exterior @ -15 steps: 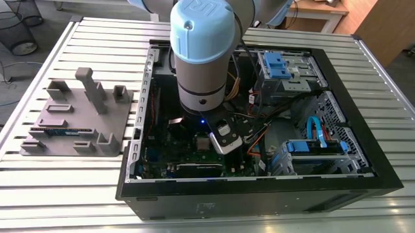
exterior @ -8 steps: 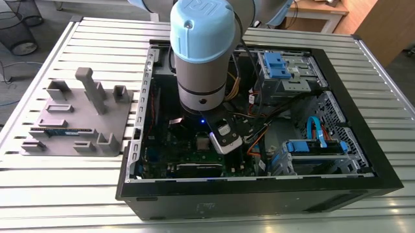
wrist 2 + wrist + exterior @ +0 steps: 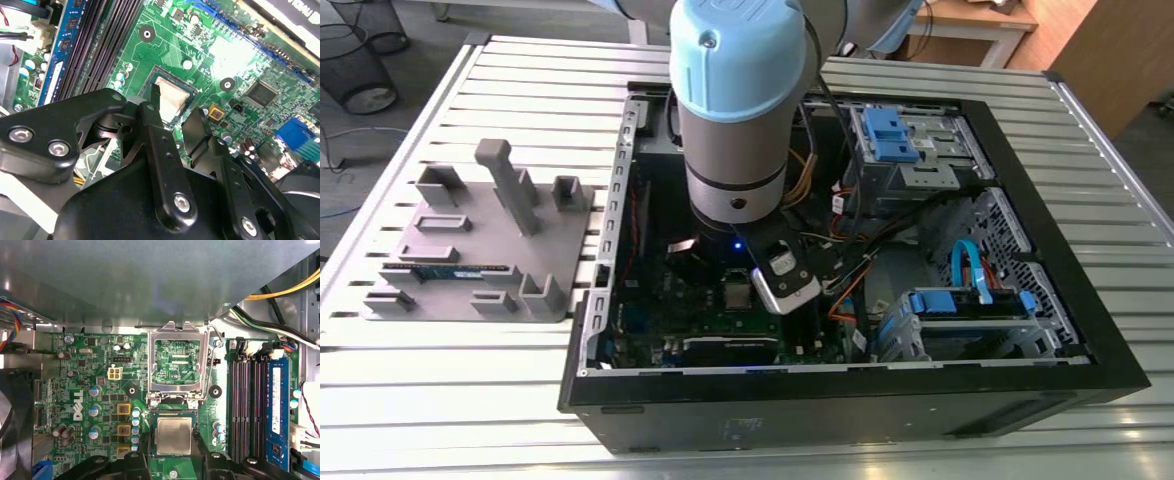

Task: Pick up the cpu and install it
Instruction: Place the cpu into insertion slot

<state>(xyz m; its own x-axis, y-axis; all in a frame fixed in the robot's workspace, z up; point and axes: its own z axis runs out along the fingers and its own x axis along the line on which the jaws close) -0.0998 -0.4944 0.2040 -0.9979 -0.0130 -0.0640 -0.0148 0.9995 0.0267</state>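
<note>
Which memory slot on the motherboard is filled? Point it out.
The one holding the blue memory stick, farthest from the cpu; the black slots between them are empty.

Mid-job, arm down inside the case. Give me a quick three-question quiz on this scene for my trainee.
1. True or false: the cpu lies on the grey holder.
2. The hinged socket frame is: A) shut over the cpu; B) swung open, clear of the cpu; C) off the board.
3. Fill in: in the exterior view, the grey holder stands to the ___ of the computer case.
Key: 1 false, it sits at the socket on the motherboard; 2 B; 3 left, meaning the exterior view's left.
</note>
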